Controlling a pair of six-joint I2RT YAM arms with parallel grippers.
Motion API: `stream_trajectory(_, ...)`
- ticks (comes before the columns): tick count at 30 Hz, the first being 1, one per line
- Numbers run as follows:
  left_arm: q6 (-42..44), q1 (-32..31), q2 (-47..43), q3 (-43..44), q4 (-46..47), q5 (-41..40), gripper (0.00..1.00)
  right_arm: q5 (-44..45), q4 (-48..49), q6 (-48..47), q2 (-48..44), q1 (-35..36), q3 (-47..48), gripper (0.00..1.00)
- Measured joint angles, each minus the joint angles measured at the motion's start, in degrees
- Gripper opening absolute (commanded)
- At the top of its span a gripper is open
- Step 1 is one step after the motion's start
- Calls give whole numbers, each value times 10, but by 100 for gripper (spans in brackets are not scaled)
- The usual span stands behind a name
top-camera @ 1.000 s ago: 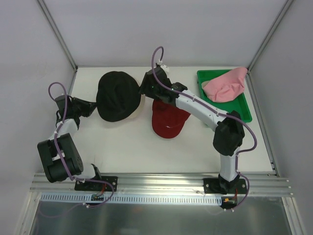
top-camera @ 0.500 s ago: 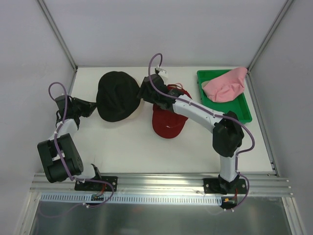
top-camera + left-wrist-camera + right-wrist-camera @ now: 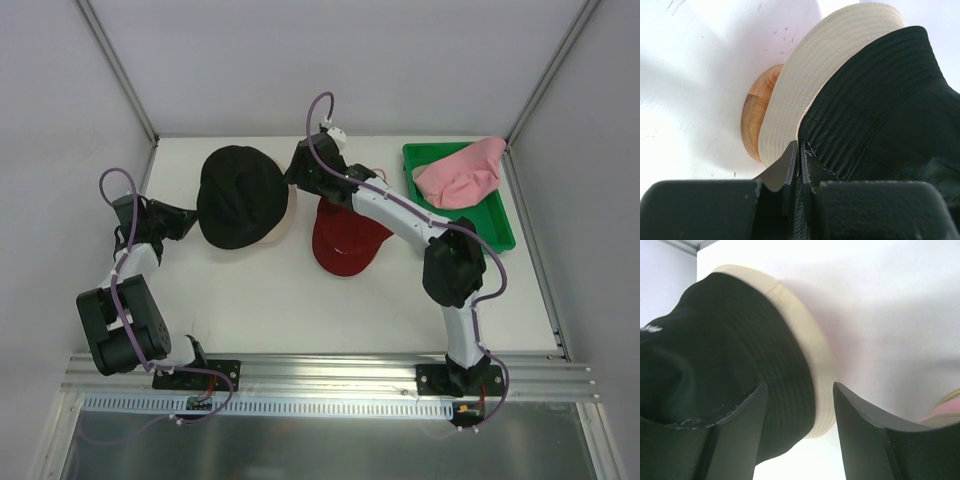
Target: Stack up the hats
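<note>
Two hats nest, black hat (image 3: 240, 195) over cream bucket hat (image 3: 805, 75); left fingers (image 3: 782, 170) press together at its brim, while right fingers (image 3: 735, 415), parted and empty, should straddle that brim squarely.

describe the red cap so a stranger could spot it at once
On the white table, look between the green tray at the right and the black hat at the left. The red cap lies there, partly under the right arm. It is the only red hat.

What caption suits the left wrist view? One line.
Left claw, shut, at the brim of the black hat over the cream bucket hat on a wooden stand.
</note>
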Motion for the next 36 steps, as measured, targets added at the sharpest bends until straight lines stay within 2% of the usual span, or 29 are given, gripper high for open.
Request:
stream_trajectory(5,1,0,0,0,0,0,0,2,-22,-23,19,18,45,59)
stream_trajectory(17,4,0,1,2,-1,0,0,25,-62,-49,15,31,58,61)
stream_trajectory(27,4,0,4,7,-7,1,0,64,5,-29,-77,75,-142,61)
stream_trajectory(36,4,0,6,7,-7,2,0,74,65,-23,-116,88,-229,62)
